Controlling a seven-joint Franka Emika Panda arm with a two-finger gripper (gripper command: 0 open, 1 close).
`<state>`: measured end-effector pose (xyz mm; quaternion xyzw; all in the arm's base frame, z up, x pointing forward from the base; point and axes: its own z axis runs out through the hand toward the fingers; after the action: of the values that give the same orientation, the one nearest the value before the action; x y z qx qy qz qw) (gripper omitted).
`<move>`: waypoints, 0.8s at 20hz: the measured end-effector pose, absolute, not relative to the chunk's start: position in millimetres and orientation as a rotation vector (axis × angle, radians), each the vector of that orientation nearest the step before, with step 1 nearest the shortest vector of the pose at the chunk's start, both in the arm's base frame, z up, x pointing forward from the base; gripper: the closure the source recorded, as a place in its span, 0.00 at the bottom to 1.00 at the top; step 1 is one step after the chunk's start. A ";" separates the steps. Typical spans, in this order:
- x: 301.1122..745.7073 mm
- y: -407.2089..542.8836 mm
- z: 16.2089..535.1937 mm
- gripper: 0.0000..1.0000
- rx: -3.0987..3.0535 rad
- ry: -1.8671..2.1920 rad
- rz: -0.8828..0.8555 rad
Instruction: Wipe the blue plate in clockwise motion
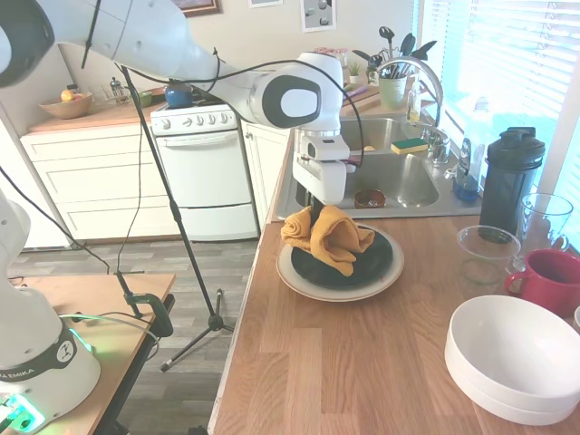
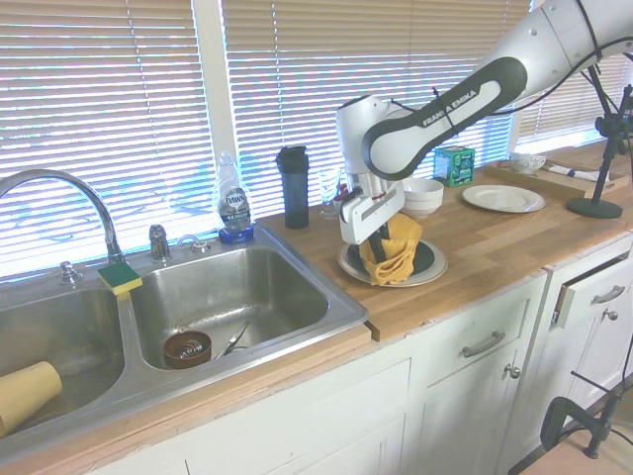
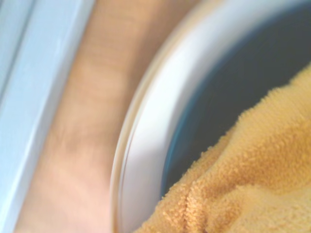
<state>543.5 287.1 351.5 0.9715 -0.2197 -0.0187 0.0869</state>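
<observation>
- Right, from my remote seat I see the gripper hanging straight down over the blue plate, with its jaws pinched on the yellow cloth.
- The cloth is bunched and folded, and it sits on the plate's left half in the first exterior view, roughly from nine o'clock to the middle.
- I place the blue plate stacked on the larger cream plate, whose pale rim shows all round it.
- Both plates rest on the wooden counter, just beside the steel sink, which lies at twelve o'clock from the plates in that view.
- My wrist view is blurred, but it shows the cloth's terry pile over the dark plate surface, the cream rim and a band of counter wood.
- At three o'clock from the plates I see a clear glass bowl and a red mug.
- At about four o'clock stand the stacked white bowls.
- A dark shaker bottle stands near two o'clock, by the window.
- In the second exterior view a dish soap bottle stands behind the sink, and a yellow-green sponge lies on the sink's rear edge.
</observation>
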 end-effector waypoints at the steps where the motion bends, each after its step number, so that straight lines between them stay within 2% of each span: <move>1: 553.2 285.1 351.9 1.00 2.895 -0.676 -0.057; 9: 621.1 231.5 356.6 1.00 2.876 -0.888 -0.081; 16: 624.6 196.8 355.9 1.00 2.847 -0.973 -0.107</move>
<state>624.6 196.8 355.9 0.9437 -0.3225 -0.0354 0.0654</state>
